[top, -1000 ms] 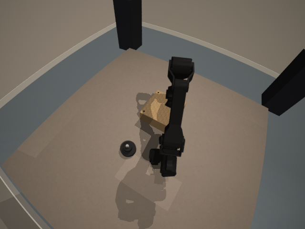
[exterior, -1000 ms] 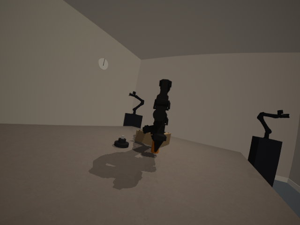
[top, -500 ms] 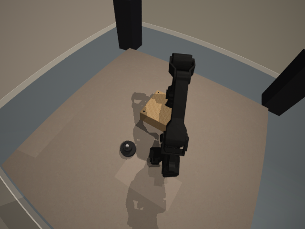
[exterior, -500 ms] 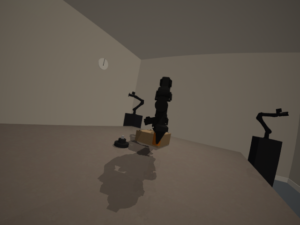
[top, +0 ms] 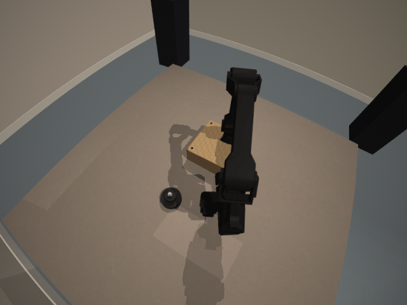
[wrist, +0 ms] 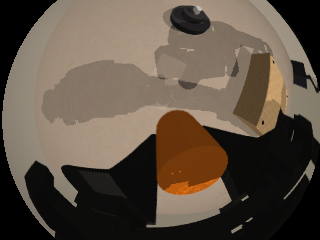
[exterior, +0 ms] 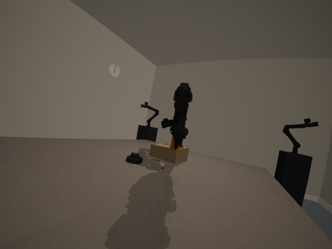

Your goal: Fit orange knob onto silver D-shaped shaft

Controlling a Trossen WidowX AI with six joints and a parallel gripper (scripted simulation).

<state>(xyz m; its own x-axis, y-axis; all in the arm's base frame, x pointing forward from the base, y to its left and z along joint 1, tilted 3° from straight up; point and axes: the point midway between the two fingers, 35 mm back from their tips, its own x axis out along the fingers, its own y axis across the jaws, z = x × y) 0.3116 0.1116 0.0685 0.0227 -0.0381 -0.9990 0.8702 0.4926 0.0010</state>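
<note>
The orange knob (exterior: 172, 144) (wrist: 187, 145) is between the fingers of my gripper (exterior: 176, 147) (wrist: 178, 134), which is shut on it. The knob hangs above the table and is hidden under the arm in the top view. Its hole is not visible in any view. The round black pedestal (top: 173, 204) (exterior: 134, 160) (wrist: 189, 26) stands on the table, left of the gripper in the top and exterior views and at the top of the wrist view. The short silver shaft (top: 169, 194) (exterior: 136, 151) (wrist: 198, 9) stands up bare from it; its flat side cannot be made out.
A wooden block (top: 205, 144) (exterior: 163, 154) (wrist: 251, 90) with small dark holes lies on the table, partly under the arm in the top view and behind the knob in the exterior view. Two black stands with arms (exterior: 147, 133) (exterior: 292, 174) stand in the background.
</note>
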